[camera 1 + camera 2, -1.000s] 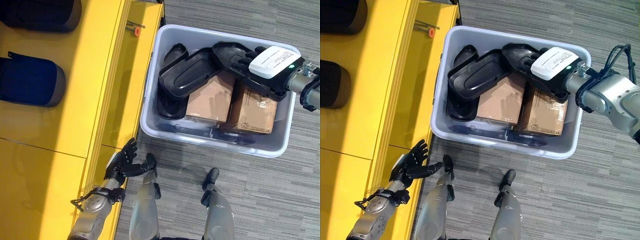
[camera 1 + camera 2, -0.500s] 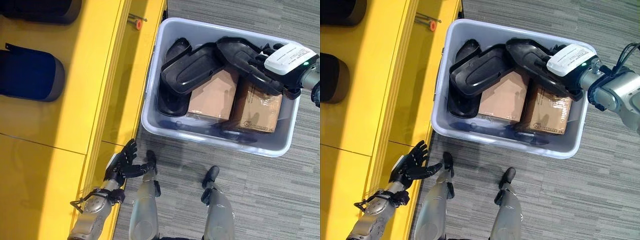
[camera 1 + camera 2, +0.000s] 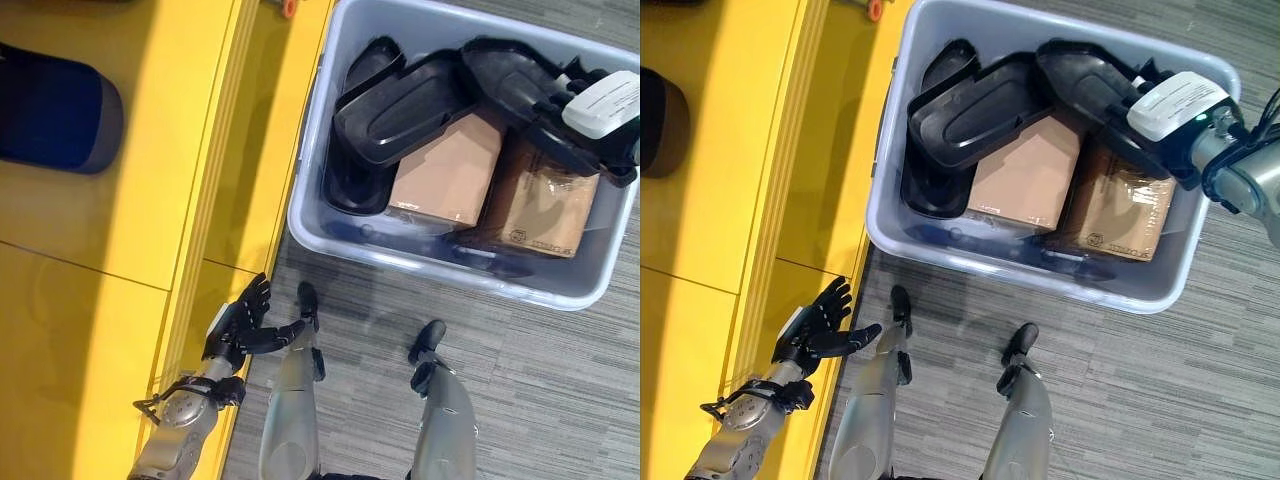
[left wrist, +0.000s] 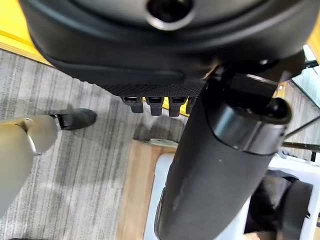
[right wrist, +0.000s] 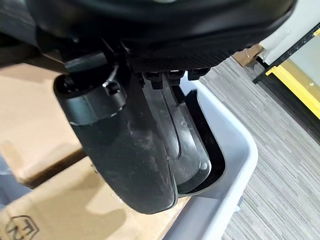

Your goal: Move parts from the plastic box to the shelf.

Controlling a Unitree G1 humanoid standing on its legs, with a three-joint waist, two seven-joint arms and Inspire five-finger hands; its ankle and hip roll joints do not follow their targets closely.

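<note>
here the black moulded parts (image 3: 405,110) lie piled in the grey plastic box (image 3: 902,215), resting partly on two brown cardboard boxes (image 3: 1025,175) inside it. the right hand (image 3: 1175,105), white-backed, is on the rightmost black part (image 3: 510,80) at the box's far right corner; whether its fingers grip that part i cannot tell. the left hand (image 3: 240,322) hangs beside the yellow shelf (image 3: 150,220), fingers spread and holding nothing. the box sits on grey striped carpet (image 3: 540,380), just beside the shelf.
</note>
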